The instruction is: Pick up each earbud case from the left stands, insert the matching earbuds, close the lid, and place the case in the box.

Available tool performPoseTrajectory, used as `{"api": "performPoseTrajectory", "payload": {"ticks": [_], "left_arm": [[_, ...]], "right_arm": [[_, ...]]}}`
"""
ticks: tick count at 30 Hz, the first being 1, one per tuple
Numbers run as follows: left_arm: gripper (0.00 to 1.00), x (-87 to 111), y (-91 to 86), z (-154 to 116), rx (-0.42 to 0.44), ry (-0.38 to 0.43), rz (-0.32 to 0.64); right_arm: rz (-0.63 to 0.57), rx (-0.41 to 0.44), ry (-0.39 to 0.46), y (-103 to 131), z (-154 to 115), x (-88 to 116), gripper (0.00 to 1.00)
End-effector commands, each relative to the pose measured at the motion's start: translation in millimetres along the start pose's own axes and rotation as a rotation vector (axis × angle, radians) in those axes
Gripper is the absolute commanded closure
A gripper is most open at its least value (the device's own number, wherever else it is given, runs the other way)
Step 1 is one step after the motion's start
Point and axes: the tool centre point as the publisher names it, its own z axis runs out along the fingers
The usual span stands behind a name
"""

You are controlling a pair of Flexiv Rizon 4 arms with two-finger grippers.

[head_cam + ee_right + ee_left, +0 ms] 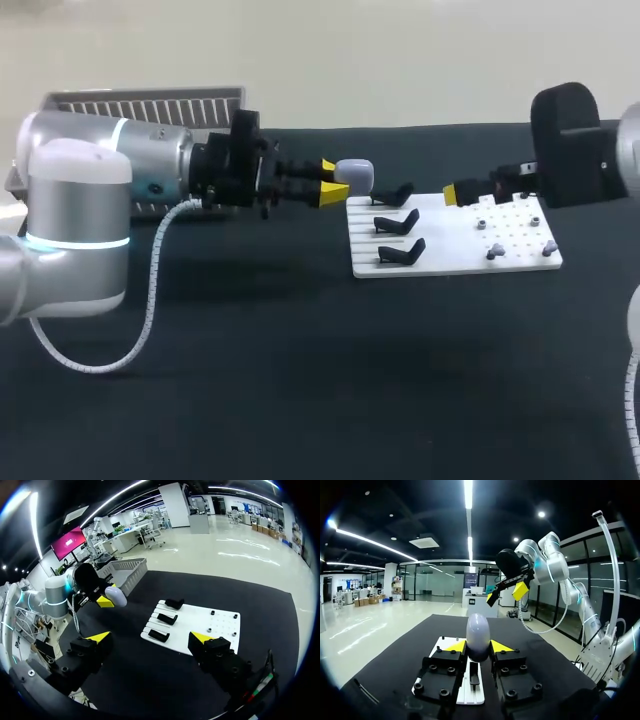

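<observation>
My left gripper (335, 184) is shut on a pale, egg-shaped earbud case (355, 173), held in the air just left of the white board (455, 262). In the left wrist view the case (478, 632) stands upright between the yellow tips, above the board (470, 692). Three black stands (397, 222) on the board's left part are bare. Small grey earbuds (495, 250) sit on its right part. My right gripper (455, 192) hovers over the board's far side, open and empty (150, 637); from there I see the stands (166, 618) and the held case (116, 596).
A grey slatted box (150, 105) sits at the table's back left, behind my left arm; the right wrist view shows this box (127, 572) beyond the left gripper. Dark tabletop (300, 380) stretches in front of the board.
</observation>
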Motion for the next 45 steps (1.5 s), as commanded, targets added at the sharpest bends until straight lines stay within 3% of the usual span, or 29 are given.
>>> {"api": "performPoseTrajectory", "payload": {"ticks": [1,21,45], "left_arm": [[1.0,3.7,1.6,5.5,0.001,-0.004,0.0],[1.0,5.9,3.6,13.2,0.013,0.011,0.021],[1.0,6.0,3.9,13.3,0.012,0.013,0.022]], "right_arm": [[-0.003,0.048,0.011,7.6,5.1,-4.5,0.0],[-0.036,0.005,0.102,29.3,39.4,-4.5,0.0],[-0.065,-0.009,0.163,36.8,72.5,-23.8,0.0]]}}
